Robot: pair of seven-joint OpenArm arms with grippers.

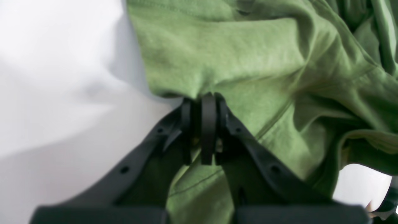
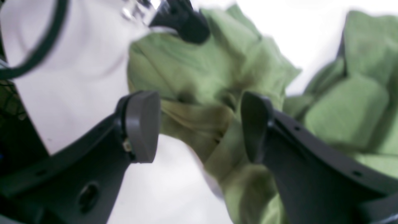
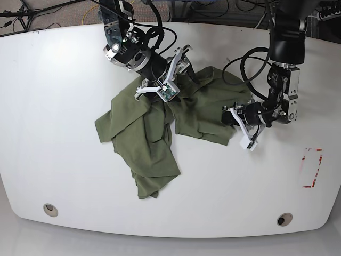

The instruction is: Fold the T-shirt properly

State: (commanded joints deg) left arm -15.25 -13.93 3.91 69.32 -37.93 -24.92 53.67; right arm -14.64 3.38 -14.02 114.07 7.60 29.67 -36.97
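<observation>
The olive-green T-shirt (image 3: 154,133) lies crumpled across the middle of the white table (image 3: 53,80), one part bunched toward the back and a long flap trailing to the front. My left gripper (image 1: 205,99) is shut on a pinch of the shirt's edge, seen in the base view at the shirt's right side (image 3: 230,116). My right gripper (image 2: 199,124) is open, its fingers (image 2: 141,124) spread wide around a wrinkled fold of the T-shirt (image 2: 199,81). In the base view it hovers over the shirt's back part (image 3: 173,80).
Black cables (image 3: 240,64) loop over the table behind the left arm. A red tape mark (image 3: 311,168) sits near the right edge. Two round holes (image 3: 50,209) (image 3: 284,220) lie near the table's front edge.
</observation>
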